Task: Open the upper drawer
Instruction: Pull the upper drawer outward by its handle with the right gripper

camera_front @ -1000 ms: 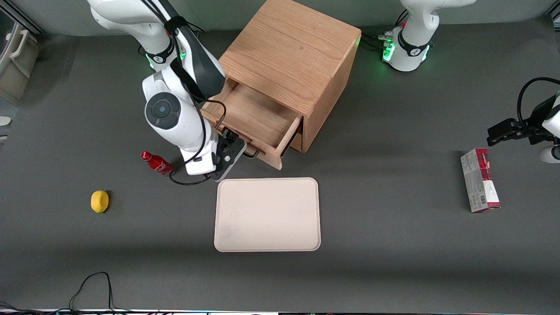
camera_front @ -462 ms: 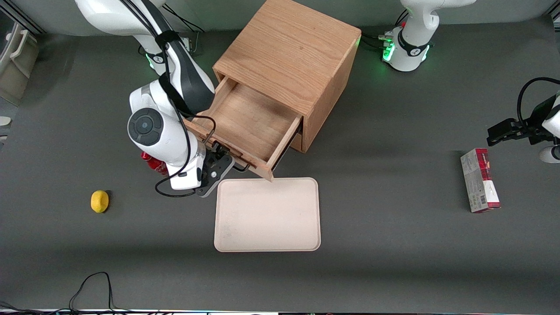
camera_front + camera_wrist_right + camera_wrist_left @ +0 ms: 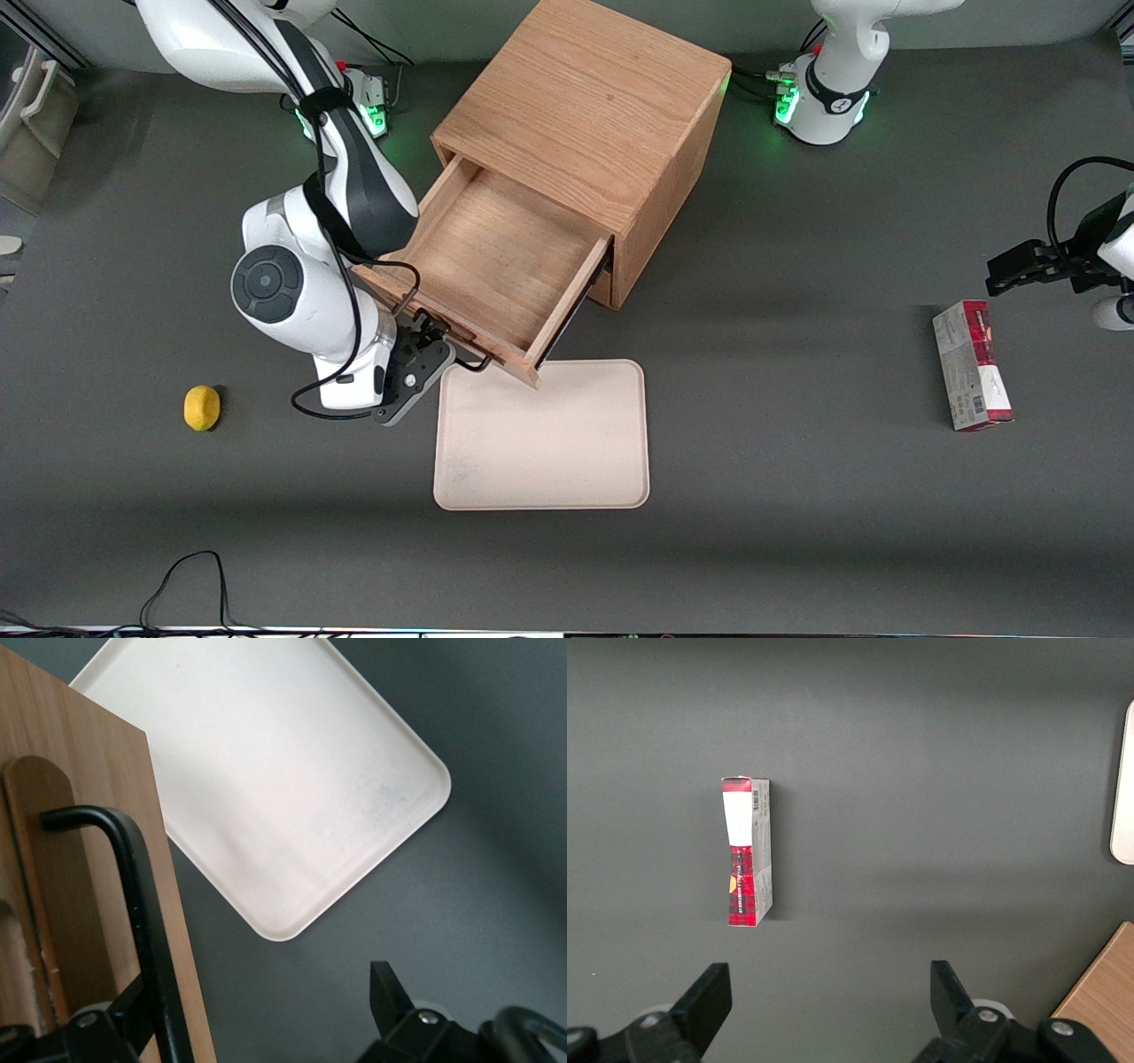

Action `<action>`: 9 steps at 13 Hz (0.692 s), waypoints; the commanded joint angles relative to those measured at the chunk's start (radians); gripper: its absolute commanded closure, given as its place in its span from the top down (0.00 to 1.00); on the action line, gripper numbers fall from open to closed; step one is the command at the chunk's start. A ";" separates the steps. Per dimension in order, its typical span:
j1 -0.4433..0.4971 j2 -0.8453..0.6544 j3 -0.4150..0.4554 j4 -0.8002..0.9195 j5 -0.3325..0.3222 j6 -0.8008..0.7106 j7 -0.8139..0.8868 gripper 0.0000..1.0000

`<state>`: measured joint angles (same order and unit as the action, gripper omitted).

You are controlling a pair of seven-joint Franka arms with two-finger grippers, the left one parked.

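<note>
Where upper drawer [image 3: 485, 266] juts over tray [image 3: 549, 443] corner, tool [image 3: 434, 341] fingers straddle handle [image 3: 142, 912], gap visible.

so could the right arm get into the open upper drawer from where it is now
Probably yes. The upper drawer is pulled well out, its inside bare and uncovered from above. The gripper sits at the black handle, so it would only need to let go, lift and move over the front panel.

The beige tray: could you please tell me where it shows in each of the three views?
Front view: tray lies flat, nearer the camera than the pulled-out upper drawer.
Right wrist view: tray beside the drawer front; claw at the handle.
Left wrist view: only the tray's edge.
Shared landmark: the tray itself.
</note>
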<state>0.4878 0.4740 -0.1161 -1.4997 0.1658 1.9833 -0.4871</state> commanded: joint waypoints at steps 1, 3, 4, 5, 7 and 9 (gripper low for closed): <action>-0.006 0.026 0.000 0.056 0.001 -0.018 -0.008 1.00; -0.009 0.025 0.000 0.110 0.001 -0.049 -0.008 1.00; -0.009 0.023 -0.002 0.145 0.001 -0.079 -0.007 1.00; -0.012 0.018 -0.014 0.168 0.001 -0.099 -0.007 1.00; -0.011 -0.014 -0.045 0.193 0.001 -0.129 -0.005 1.00; -0.011 -0.053 -0.088 0.208 0.003 -0.185 0.002 1.00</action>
<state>0.4815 0.4582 -0.1750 -1.3140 0.1657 1.8591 -0.4869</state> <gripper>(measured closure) 0.000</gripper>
